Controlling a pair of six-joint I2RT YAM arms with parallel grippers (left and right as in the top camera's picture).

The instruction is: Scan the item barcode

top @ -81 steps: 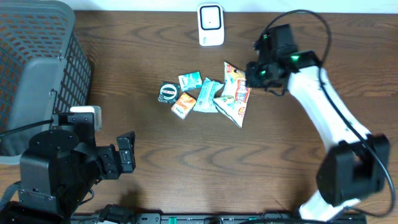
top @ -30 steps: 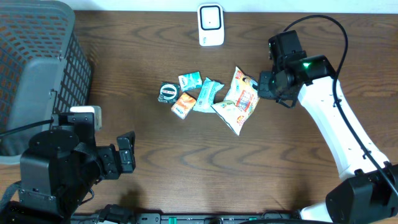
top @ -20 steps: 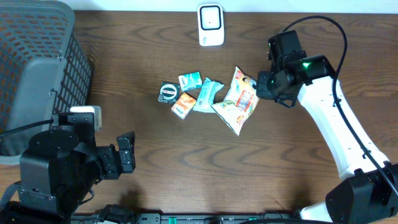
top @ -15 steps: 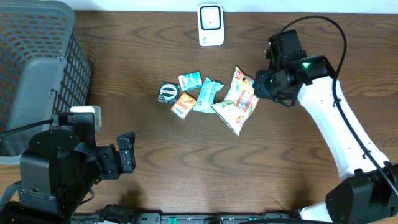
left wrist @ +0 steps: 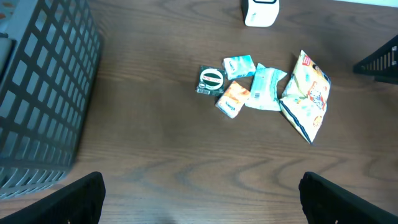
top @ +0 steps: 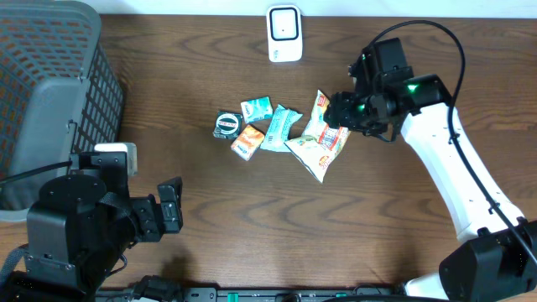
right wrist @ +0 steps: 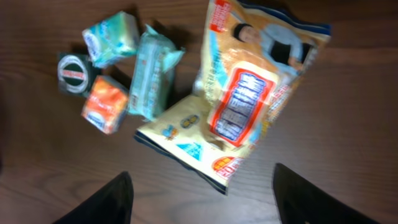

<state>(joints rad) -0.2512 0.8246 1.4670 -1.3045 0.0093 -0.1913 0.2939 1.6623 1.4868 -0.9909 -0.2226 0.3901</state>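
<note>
Right gripper (right wrist: 202,174): fingers spread wide, holding nothing, positioned above the yellow-and-orange plastic snack bag (right wrist: 249,106). The bag lies flat on the dark wooden table (top: 252,218), just beside a pale teal packet (right wrist: 152,78). Left gripper (left wrist: 202,190): spread, empty, well apart.

Dark wooden table (top: 252,243) carries a chip bag (top: 321,134), small packets (top: 277,127), scanner (top: 284,33), basket (top: 50,92).

The dark brown table (top: 252,218) shows matt wood grain. The crinkled yellow-orange snack bag (right wrist: 249,118) is glossy plastic film; the grey lattice basket (top: 50,50) far left of it, matt plastic.
</note>
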